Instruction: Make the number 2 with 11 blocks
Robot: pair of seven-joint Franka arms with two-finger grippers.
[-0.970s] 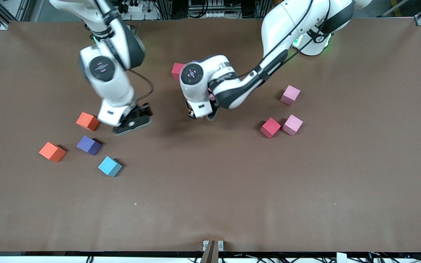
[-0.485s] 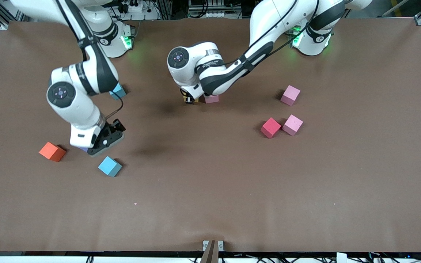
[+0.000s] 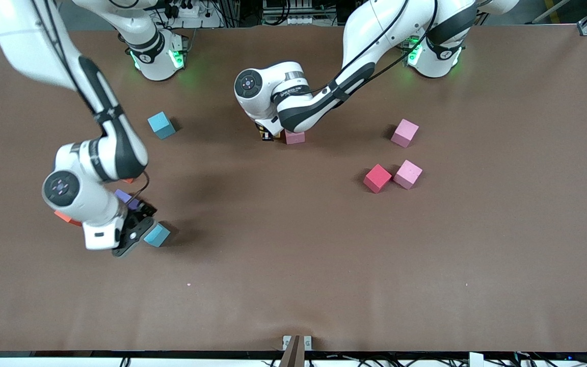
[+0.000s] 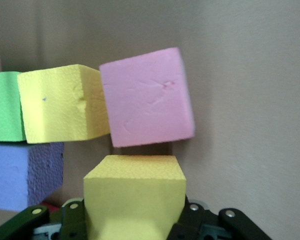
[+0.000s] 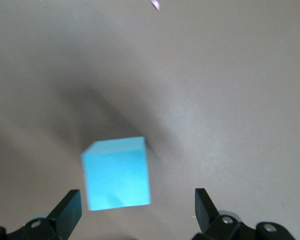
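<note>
Front view: I've got the right pincer (image 3: pixel 131 235) low over the desk (image 3: pixel 324 265) at the right arm's end, just beside a light blue block (image 3: pixel 157 235). A purple block (image 3: pixel 126 199) and an orange block (image 3: pixel 67 218) peek out from under that arm. A second light blue block (image 3: pixel 161 125) sits nearer the bases. The left pincer (image 3: pixel 269 135) is down mid-desk, beside a pink block (image 3: pixel 294 136). Toward the left arm's end lie two more pink blocks (image 3: pixel 404 133) (image 3: pixel 408 174) and a red block (image 3: pixel 377 178), the red one touching a pink one.

Left wrist view: the left pincer (image 4: pixel 135 227) is pinching a yellow block (image 4: pixel 134 192), set just beside the pink block (image 4: pixel 147 103). Next to that pink one run another yellow block (image 4: pixel 60 103) and a green block (image 4: pixel 5 106), with a purple block (image 4: pixel 22 172) by them. That's the number 2 (image 4: pixel 65 107) so far, only partly built.

Right wrist view: right pincer (image 5: pixel 136 210) spread wide, the light blue block (image 5: pixel 117 172) between the fingers (image 5: pixel 70 210), not touching either one.

Versus a second ago: the right arm swung from beside the orange block to the light blue one and spread its pincer. The left arm came down to the pink block, still clamped on yellow.
</note>
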